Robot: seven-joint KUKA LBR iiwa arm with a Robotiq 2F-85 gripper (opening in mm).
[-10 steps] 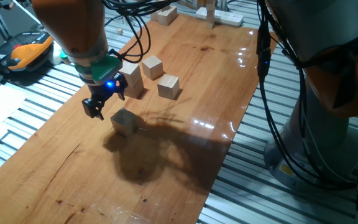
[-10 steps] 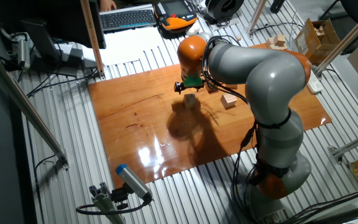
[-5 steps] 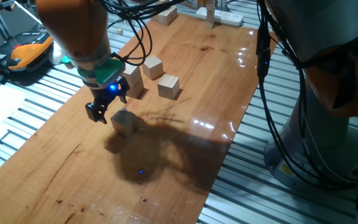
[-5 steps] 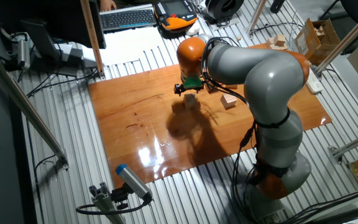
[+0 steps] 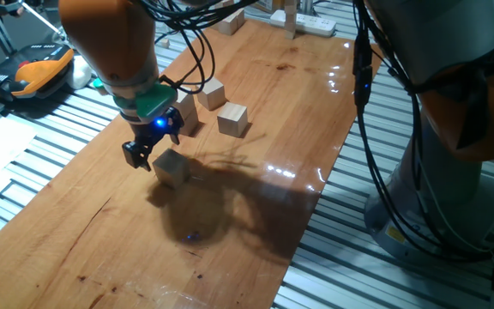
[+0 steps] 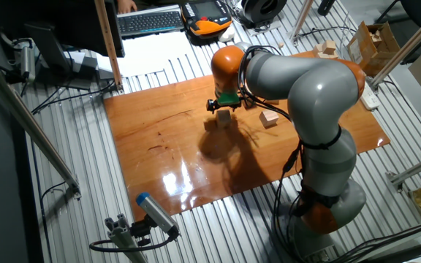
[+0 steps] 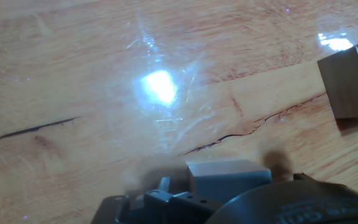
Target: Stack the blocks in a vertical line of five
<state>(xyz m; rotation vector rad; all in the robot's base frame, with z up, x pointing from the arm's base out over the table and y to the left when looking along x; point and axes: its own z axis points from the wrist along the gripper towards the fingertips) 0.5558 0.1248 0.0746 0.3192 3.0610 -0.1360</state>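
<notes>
one fixed view: end effector (image 5: 151,144) shifted over the last second, slid sideways toward the lone block (image 5: 171,167) and now hanging just behind and above it. fingers spread apart, gripping nothing. no contact with the block to be made out from here; no move of the block on the bench (image 5: 256,206) either.

hand view: same lone block (image 7: 229,177) low in the centre, just ahead of the finger parts, with a second block (image 7: 353,81) cut off at the right edge. looks like lining up for a grasp, not yet closing.

for the task: early, by the look of it. two blocks stacked so far. four blocks grouped close together, well past the lone one: the stacked two partly hidden behind the wrist (image 5: 184,112), one beyond it (image 5: 211,93), one to the side (image 5: 232,119). another block (image 5: 230,19) at the far end, near the white power strip (image 5: 311,23). probably next: dropping the spread fingers either side of the lone block and closing squarely on two flat faces.

containers: none on the bench. off to the side in the other fixed view, an open cardboard box (image 6: 375,40) with something tan inside; too small to tell what.
</notes>
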